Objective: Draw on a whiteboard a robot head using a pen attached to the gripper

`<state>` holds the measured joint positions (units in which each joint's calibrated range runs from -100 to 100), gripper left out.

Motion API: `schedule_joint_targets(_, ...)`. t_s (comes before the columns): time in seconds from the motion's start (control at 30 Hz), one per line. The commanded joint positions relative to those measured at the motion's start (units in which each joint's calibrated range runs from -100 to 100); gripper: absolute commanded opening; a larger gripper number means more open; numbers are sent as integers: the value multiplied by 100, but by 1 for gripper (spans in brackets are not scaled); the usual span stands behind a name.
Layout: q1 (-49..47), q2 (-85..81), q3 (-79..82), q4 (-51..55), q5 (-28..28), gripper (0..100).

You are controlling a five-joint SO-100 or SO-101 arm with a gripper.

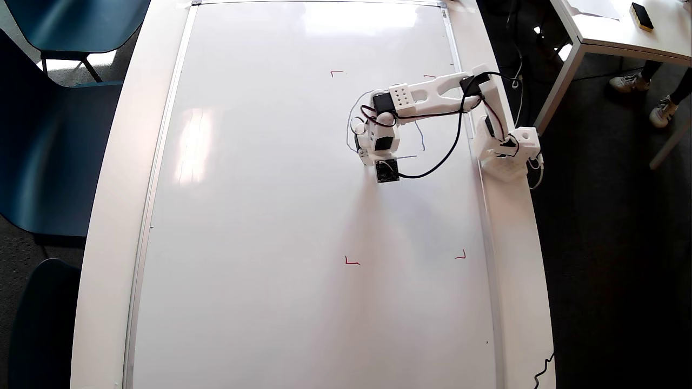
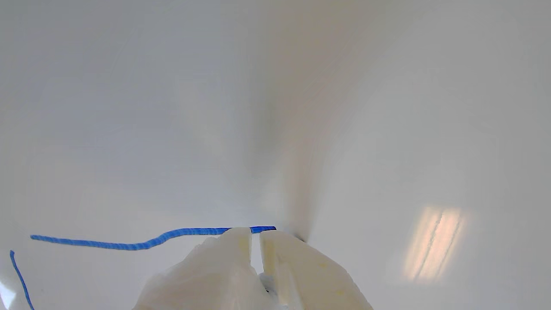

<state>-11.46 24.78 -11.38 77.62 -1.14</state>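
A dark floor surrounds my white counter [image 1: 116, 162], with blue chairs [image 1: 51, 135] off to the overhead view's left and a second white table [image 1: 621, 32] at its upper right, and nearly the whole counter top is taken up by the large glossy white whiteboard with its thin silver frame [image 1: 270, 243]. My small white plastic arm with black servos and cables [image 1: 432, 94] reaches from its square white base [image 1: 511, 156] on the counter's right rim out over the board, and the white pointed plastic claw [image 2: 255, 232] hangs at its end, pointing down at the surface. In the wrist view I see its two tapering jaws standing almost together, only a narrow slit between them; I cannot tell from either picture what they hold, and the pen itself is not distinguishable to me. The thin blue line drawing of the robot head [image 2: 129, 244] is only partly there: in the wrist view one wavy stroke runs from just behind the claw's tips away to the left, and a second short stroke drops at the far left edge. From overhead, faint lines [image 1: 420, 138] show close around the claw, mostly hidden under the arm. Small red corner marks [image 1: 351, 261] lie on the board, two well above the claw and two well below it in the overhead view.
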Motion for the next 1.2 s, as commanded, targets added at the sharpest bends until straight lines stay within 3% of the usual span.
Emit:
schedule_joint_targets(0.0,-43,-427,134,66,-31,2)
schedule_joint_targets(0.43,-14,-796,615,66,-31,2)
schedule_joint_targets(0.8,-36,-805,-973,839,-315,2)
schedule_joint_targets(1.17,516,-1702,-38,1230,-267,2)
